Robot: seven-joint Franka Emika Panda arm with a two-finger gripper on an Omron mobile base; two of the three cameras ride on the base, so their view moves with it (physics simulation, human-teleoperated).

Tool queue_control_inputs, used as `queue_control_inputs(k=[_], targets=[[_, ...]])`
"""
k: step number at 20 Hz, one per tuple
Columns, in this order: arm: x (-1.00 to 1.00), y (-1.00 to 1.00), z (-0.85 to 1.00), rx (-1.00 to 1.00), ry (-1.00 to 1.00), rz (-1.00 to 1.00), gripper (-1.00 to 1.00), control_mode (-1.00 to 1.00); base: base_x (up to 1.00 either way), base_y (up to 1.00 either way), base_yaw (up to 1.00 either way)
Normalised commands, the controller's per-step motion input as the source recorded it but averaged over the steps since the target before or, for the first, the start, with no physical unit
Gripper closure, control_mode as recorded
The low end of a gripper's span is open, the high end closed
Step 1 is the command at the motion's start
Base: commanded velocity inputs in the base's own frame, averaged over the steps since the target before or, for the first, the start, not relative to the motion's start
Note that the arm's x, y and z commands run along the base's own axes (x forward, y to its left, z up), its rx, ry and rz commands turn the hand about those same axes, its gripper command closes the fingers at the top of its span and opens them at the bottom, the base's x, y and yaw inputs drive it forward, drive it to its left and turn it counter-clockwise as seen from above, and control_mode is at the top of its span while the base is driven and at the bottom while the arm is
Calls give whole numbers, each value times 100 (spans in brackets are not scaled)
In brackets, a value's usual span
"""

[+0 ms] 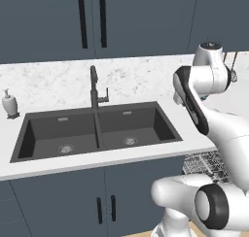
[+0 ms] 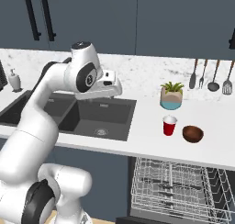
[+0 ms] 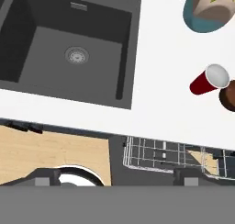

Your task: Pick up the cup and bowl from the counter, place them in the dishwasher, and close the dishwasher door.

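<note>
The red cup (image 2: 170, 125) with its white top band stands on the white counter (image 2: 147, 122), right of the sink. The dark brown bowl (image 2: 193, 134) sits just right of the cup, a small gap between them. In the hand view the cup (image 3: 209, 80) and bowl (image 3: 228, 97) lie at the right edge. My gripper (image 3: 115, 176) is open and holds nothing. It hangs above the sink's right basin and the counter's front edge, well left of the cup. Below the counter the dishwasher stands open, its wire rack (image 2: 174, 186) pulled out.
A dark double sink (image 1: 97, 129) with a faucet (image 1: 95, 88) fills the counter's left part. A soap dispenser (image 1: 9, 104) stands at its far left. A beige-and-teal plant pot (image 2: 171, 97) sits behind the cup. Utensils (image 2: 211, 76) hang on the wall.
</note>
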Motion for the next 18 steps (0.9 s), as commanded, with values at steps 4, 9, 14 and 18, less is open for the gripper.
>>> queue_control_inputs(k=[4,9,14,18], targets=[[1,-100,0,-7,1,0,-100,-100,0,0,0],[20,-100,-19,-8,11,0,-100,-100,0,0,0],[7,-100,-28,-4,10,0,-100,-100,0,0,0],[0,-98,-25,0,12,4,-100,-100,0,0,0]])
